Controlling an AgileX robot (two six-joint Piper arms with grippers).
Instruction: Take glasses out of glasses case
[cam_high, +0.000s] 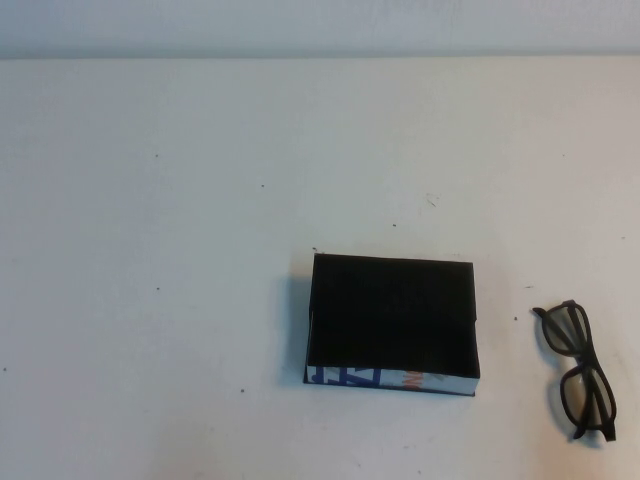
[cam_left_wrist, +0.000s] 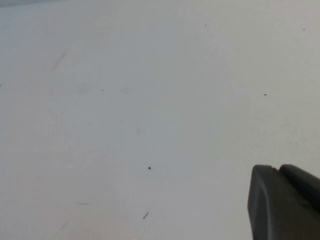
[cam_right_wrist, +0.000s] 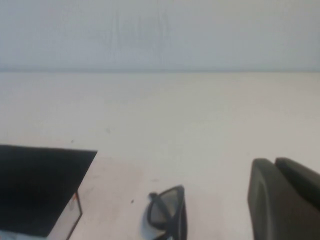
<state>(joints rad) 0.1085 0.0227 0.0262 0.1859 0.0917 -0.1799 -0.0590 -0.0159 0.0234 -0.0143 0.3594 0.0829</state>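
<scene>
The glasses case (cam_high: 392, 320) is a shallow black box lying in the middle of the table, with its white printed edge toward me. Nothing shows inside it. The black glasses (cam_high: 578, 372) lie on the table to the right of the case, apart from it. The right wrist view shows the case's corner (cam_right_wrist: 40, 185) and one end of the glasses (cam_right_wrist: 169, 212). My right gripper (cam_right_wrist: 274, 161) is shut and empty, above the table near the glasses. My left gripper (cam_left_wrist: 278, 167) is shut and empty over bare table. Neither gripper shows in the high view.
The white table (cam_high: 200, 200) has small dark specks. A pale wall (cam_right_wrist: 160, 30) rises behind its far edge.
</scene>
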